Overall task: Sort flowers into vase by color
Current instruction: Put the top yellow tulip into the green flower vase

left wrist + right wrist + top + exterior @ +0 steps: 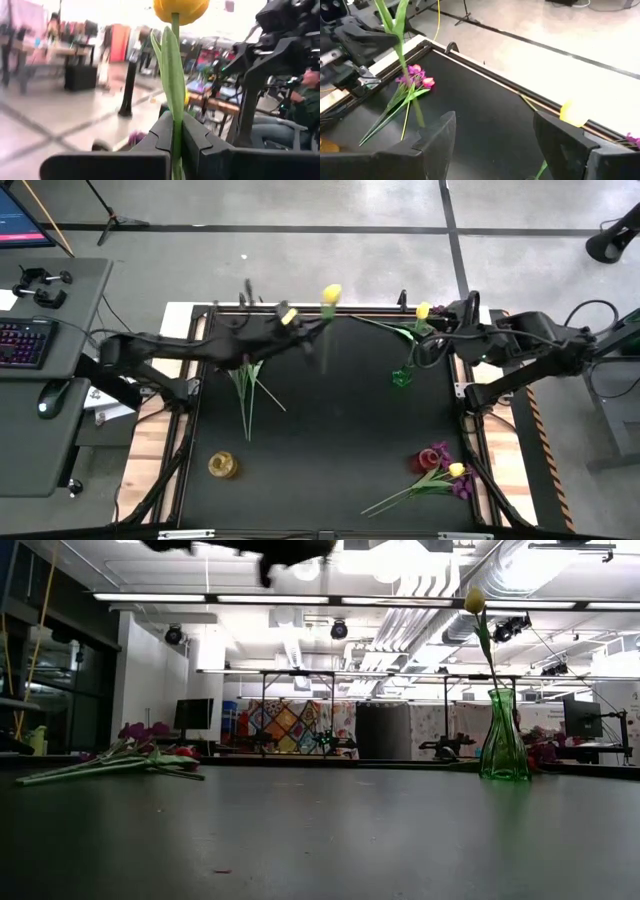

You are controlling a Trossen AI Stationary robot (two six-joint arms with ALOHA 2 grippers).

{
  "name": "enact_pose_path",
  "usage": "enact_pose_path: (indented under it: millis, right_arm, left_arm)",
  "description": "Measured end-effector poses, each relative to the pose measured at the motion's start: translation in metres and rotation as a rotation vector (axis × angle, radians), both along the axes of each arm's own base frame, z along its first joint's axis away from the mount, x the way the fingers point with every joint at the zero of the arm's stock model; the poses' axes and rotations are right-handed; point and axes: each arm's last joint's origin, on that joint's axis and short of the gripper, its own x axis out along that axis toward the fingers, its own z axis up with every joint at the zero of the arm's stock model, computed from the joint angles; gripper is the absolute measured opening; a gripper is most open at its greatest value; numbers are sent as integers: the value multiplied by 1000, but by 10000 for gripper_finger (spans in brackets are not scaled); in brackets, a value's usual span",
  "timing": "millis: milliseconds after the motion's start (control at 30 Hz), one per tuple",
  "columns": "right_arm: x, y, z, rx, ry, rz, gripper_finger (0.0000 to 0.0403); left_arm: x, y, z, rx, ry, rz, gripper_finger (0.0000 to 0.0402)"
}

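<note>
My left gripper [315, 332] is over the table's far middle, shut on a yellow tulip [331, 293] whose head [180, 7] stands beyond the fingers. A green glass vase [402, 377] stands right of centre with one yellow tulip [474, 602] upright in it. My right gripper [492, 145] hangs open by that tulip's head [573, 112], touching nothing. Purple sprays [415, 76] and green stems [246, 390] lie flat under the left arm. Another pile of yellow and purple flowers [442, 468] lies at the near right. My left gripper pinches the yellow tulip's stem [175, 125] between its two fingers, below the head, with a long leaf [170, 65] running up beside it. The tulip is lifted clear of the table, and its lower stem [415, 107] hangs below the fingers.
An amber vase [222, 465] stands at the near left of the black mat [330, 450]. A raised frame [470, 65] edges the mat. A desk with keyboard [22, 342] and mouse sits to the left. Bare mat lies between the two vases.
</note>
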Motion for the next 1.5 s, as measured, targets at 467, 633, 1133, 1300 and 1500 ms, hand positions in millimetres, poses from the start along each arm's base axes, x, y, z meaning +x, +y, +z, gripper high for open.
enact_pose_path:
  millis: [467,633,1133,1300,1500]
  right_arm:
    - [2,-2,11,-139,-66,-43,254]
    - [5,-2,16,-198,-84,-44,254]
    - [5,-2,16,-208,-84,-50,254]
    - [5,-2,16,-207,-84,-49,254]
    - [5,-2,16,-200,-86,-43,254]
  left_arm:
    - [140,13,0,249,-272,-182,0]
    - [169,17,-10,210,-305,-196,0]
    - [199,32,-56,97,-273,-140,0]
    - [198,33,-55,109,-302,-117,0]
    - [196,33,-51,124,-346,-90,0]
